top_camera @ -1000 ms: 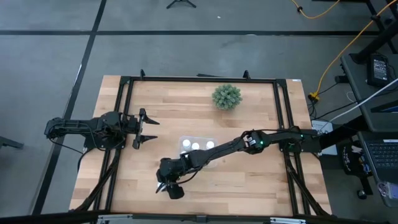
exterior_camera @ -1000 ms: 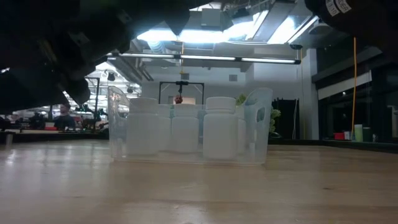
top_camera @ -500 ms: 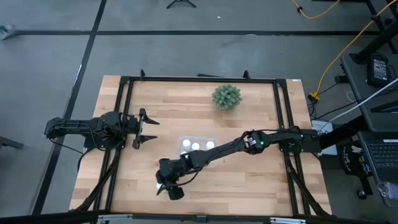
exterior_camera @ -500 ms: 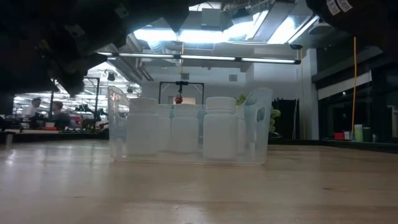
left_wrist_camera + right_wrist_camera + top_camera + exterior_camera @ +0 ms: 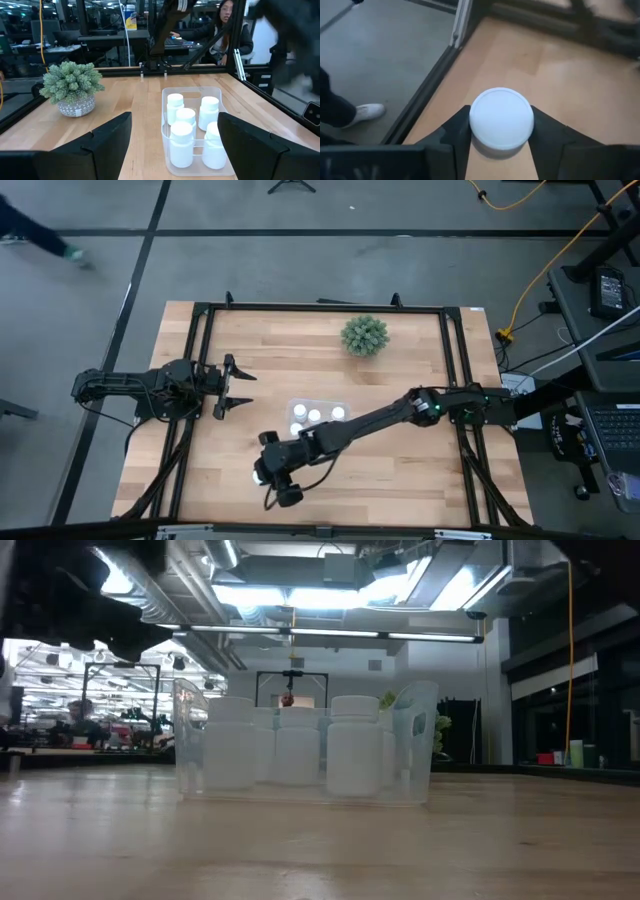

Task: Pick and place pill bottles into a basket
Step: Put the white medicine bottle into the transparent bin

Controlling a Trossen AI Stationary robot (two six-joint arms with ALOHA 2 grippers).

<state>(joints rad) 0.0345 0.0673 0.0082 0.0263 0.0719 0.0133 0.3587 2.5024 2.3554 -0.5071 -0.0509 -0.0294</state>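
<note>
The right gripper [image 5: 501, 142] pinches a white pill bottle [image 5: 501, 118] by its sides, already lifted off the table for the clear basket [image 5: 341, 406] nearby, already holding bottles. The left gripper [image 5: 243, 389] waits spread, well apart.

Grey floor [image 5: 300, 270] with dark tape lines; wooden worktop [image 5: 300, 350]; ceiling strip lights [image 5: 330, 635]; distant desks [image 5: 100, 37].
</note>
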